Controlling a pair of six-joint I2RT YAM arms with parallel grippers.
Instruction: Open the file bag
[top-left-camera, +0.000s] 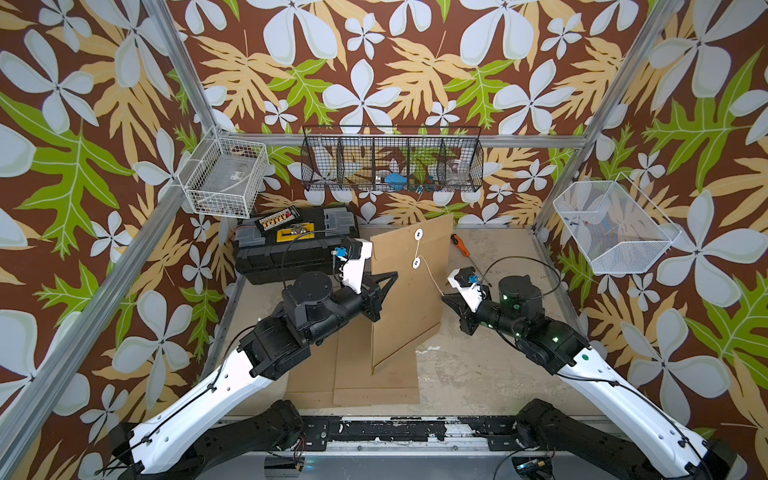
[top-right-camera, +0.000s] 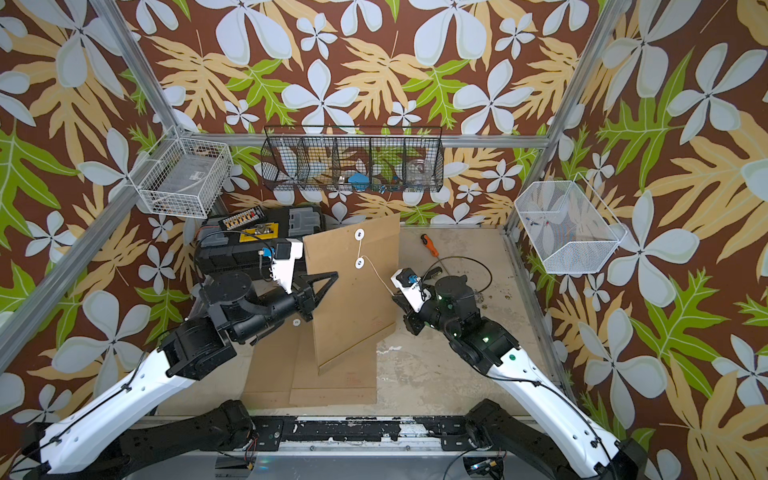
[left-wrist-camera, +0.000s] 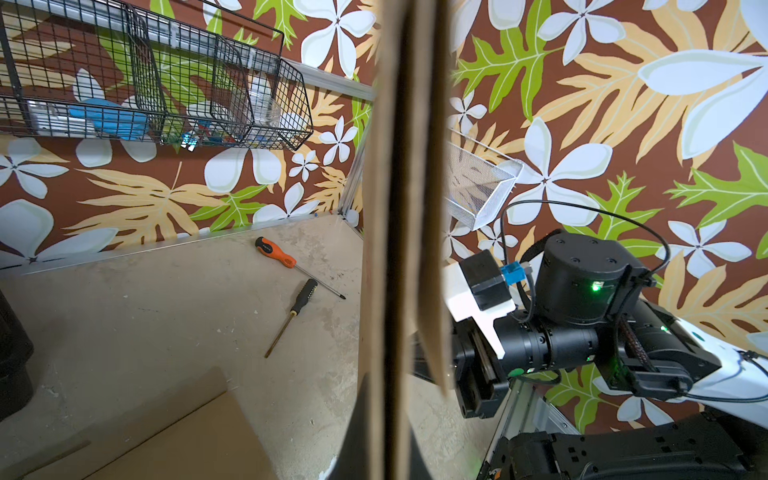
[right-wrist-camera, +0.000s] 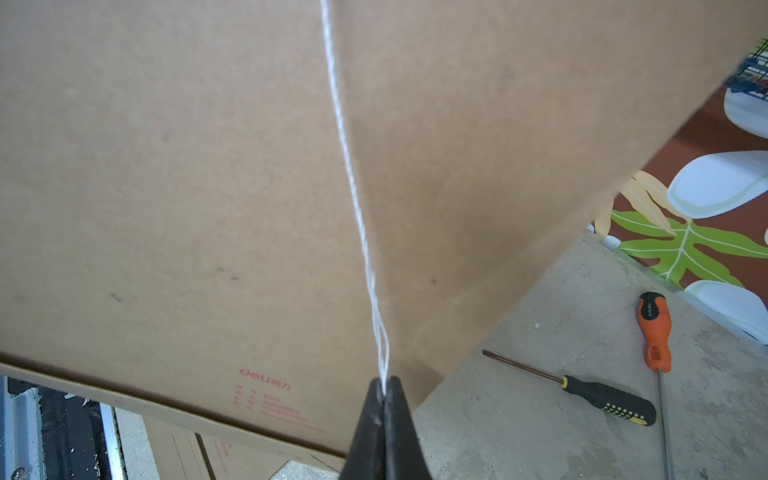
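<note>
A brown kraft file bag (top-left-camera: 409, 299) (top-right-camera: 351, 299) is held upright above the table. My left gripper (top-left-camera: 392, 276) (top-right-camera: 332, 276) is shut on its left edge. In the left wrist view the bag (left-wrist-camera: 376, 208) is edge-on between the black fingers (left-wrist-camera: 357, 440). Two white discs (top-left-camera: 418, 234) (top-left-camera: 417, 262) sit on its face. A white string (top-left-camera: 430, 276) (top-right-camera: 376, 272) (right-wrist-camera: 353, 187) joins them, then slants off the lower disc to my right gripper (top-left-camera: 445, 298) (top-right-camera: 395, 296) (right-wrist-camera: 384, 392), which is shut on its end.
More brown file bags (top-left-camera: 374, 382) lie flat below the held one. A black toolbox (top-left-camera: 291, 245) stands at the back left. An orange screwdriver (top-left-camera: 460, 245) (right-wrist-camera: 654, 332) and a black one (right-wrist-camera: 598, 395) lie at the back right. Wire baskets (top-left-camera: 392, 162) hang on the walls.
</note>
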